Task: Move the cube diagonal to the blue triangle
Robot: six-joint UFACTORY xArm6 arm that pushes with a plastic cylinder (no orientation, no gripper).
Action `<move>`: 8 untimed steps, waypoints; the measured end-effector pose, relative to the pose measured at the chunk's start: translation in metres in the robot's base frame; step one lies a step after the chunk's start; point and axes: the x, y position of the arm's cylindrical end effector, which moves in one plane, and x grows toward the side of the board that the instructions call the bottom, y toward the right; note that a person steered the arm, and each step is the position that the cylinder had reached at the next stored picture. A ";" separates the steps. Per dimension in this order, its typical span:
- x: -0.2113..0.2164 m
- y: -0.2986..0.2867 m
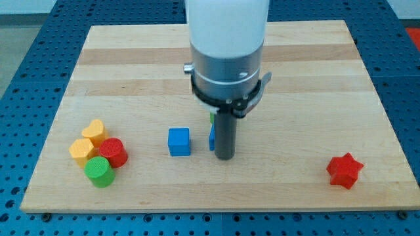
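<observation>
Tip (225,157) rests right of the blue cube (178,141), touching a blue block (212,137) mostly hidden behind the rod.

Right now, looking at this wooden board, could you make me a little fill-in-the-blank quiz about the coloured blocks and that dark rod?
1. The red star-shaped block lies alone near the view's bottom ____ corner.
2. The blue cube sits just to the view's ____ of my tip.
3. In the cluster at the view's left, the round block nearest the view's bottom is ____.
4. The board is made of ____.

Missing words: right; left; green; wood
</observation>
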 end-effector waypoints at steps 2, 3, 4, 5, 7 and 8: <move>0.004 0.005; 0.050 0.002; 0.047 -0.006; 0.039 -0.036; 0.015 -0.055; -0.021 -0.080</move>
